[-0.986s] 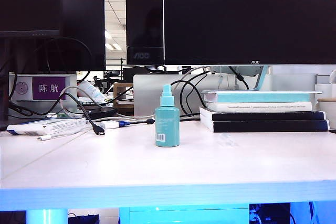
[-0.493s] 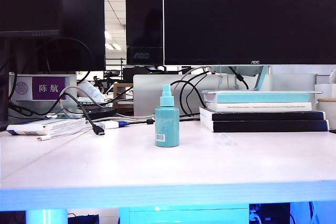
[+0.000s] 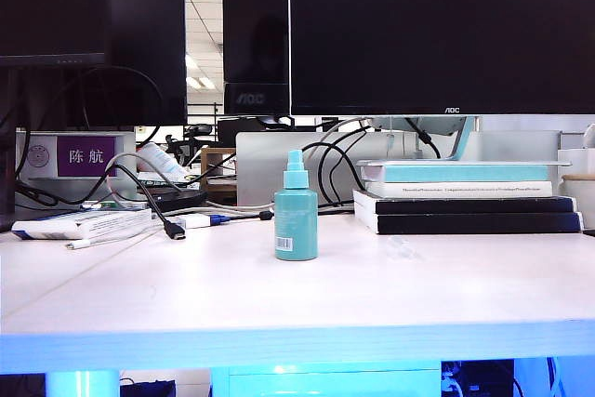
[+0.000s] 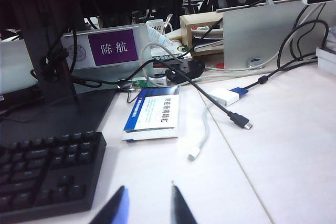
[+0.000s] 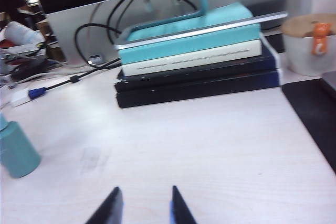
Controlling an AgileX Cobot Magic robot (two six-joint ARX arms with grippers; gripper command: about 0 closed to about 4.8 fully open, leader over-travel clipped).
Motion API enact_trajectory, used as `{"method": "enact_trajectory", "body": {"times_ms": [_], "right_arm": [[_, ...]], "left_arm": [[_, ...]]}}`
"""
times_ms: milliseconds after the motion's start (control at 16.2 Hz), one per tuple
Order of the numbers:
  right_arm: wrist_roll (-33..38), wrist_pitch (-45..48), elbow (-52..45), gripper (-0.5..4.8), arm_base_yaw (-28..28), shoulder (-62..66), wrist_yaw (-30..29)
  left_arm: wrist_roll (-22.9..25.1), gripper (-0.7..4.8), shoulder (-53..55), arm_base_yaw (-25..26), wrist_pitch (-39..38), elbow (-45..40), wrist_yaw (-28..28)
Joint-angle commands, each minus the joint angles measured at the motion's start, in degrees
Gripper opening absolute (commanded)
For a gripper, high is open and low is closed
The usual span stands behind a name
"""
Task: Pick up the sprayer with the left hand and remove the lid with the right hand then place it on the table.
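The sprayer (image 3: 296, 207) stands upright mid-table (image 3: 446, 295), at nine o'clock of the books (image 3: 469, 197), while the left gripper (image 4: 145, 205) and right gripper (image 5: 143, 207) hover apart, empty and slightly parted, so a bump could tip it.

Bright ceiling light, bluish glare along table (image 3: 297, 341) edge, right wrist view perhaps blurred

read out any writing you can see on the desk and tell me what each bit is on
"陈 航": white characters on the purple nameplate.
"AOC": lower bezel of the big monitor.
"AOC", dim: base of the dark monitor behind.
Barcode label on the sprayer: too small to read.
Blue-and-white booklet and book spines: print too blurred.
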Motion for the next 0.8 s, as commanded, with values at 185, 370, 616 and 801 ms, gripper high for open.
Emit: {"method": "enact_trajectory", "body": {"times_ms": [185,370,616,801], "right_arm": [[0.0,3.8,-0.1,-0.01,-0.1,0.0,1.8],[0.0,3.8,-0.1,-0.01,-0.1,0.0,1.8],[0.0,3.8,-0.1,-0.01,-0.1,0.0,1.8],[0.0,3.8,-0.1,-0.01,-0.1,0.0,1.8]], "left_arm": [[-2.5,-0.05,-0.1,0.0,1.4,0.1,0.0],[-2.5,-0.05,-0.1,0.0,1.3,0.1,0.0],[-2.5,-0.05,-0.1,0.0,1.3,0.1,0.0],[-2.5,-0.05,-0.1,0.0,1.3,0.1,0.0]]}}
